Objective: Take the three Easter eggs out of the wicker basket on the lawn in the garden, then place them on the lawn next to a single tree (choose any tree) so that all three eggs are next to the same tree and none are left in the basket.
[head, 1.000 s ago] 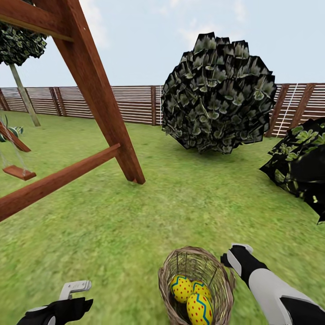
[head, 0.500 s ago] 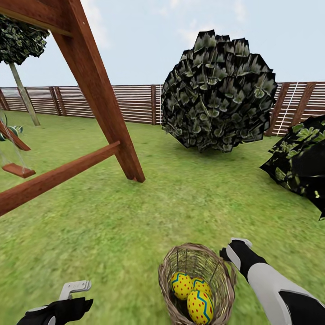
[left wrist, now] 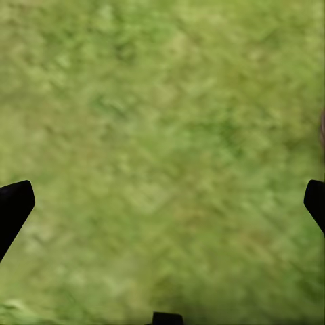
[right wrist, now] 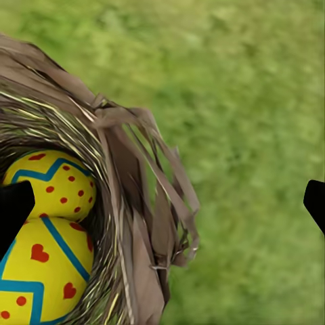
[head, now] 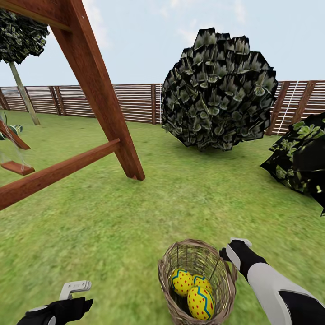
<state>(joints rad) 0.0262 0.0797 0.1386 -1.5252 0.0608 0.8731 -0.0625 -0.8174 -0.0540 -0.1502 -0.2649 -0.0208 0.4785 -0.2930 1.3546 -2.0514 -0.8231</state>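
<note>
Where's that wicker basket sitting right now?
In the head view the wicker basket sits on the lawn at the bottom, right of centre, beside the right gripper, holding the Easter eggs.

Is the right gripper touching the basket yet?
Cannot tell. In the head view the right gripper sits right at the basket rim, with no clear gap or contact; the right wrist view doesn't settle it.
</note>
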